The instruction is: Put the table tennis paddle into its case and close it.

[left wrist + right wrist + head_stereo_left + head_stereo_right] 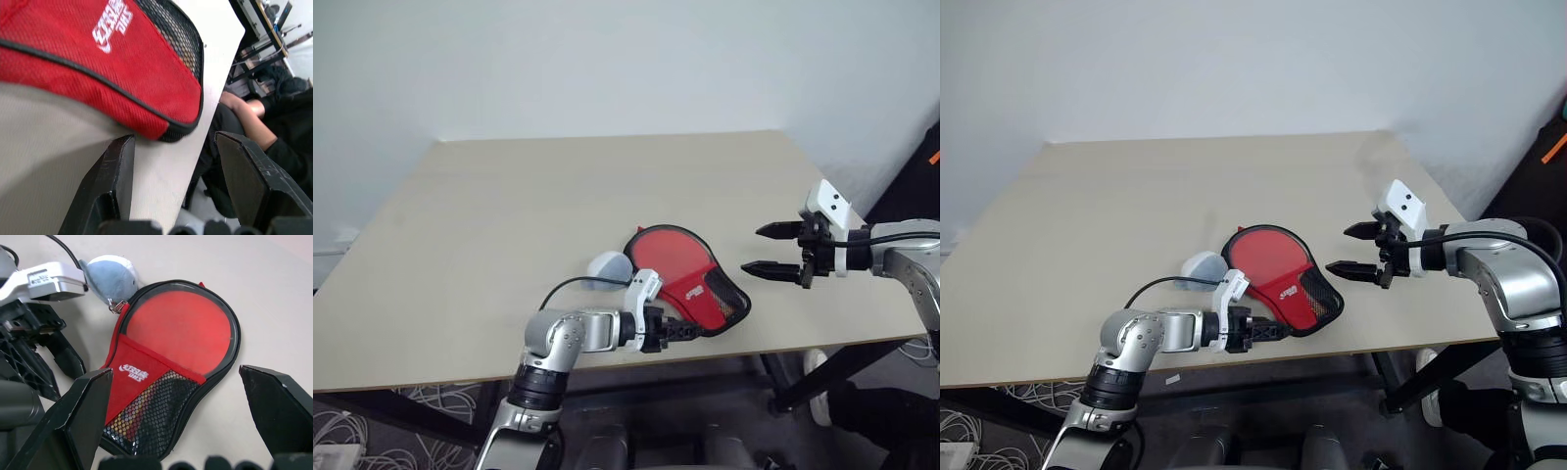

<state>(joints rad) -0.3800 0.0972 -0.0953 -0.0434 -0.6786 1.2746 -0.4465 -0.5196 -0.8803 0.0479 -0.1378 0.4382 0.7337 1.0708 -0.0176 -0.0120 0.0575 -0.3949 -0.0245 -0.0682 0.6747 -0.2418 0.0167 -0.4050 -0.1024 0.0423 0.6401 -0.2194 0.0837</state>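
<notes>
The red case [690,284] lies flat near the table's front edge. The table tennis paddle [183,330] is inside it: its round red face shows through the clear side, and its handle shows dimly behind the black mesh [146,416]. My left gripper [680,331] is low at the front edge, pointing at the case's narrow end [166,129]. It is open, and that end sits just past its fingertips [122,147]. My right gripper [752,249] hovers to the right of the case, open wide and holding nothing.
A pale grey-blue round soft thing [607,269] lies against the case's left side, by a metal clip [116,307]. The wooden table [558,196] stretches far behind the case. A person's arm [249,112] shows below the table's front edge.
</notes>
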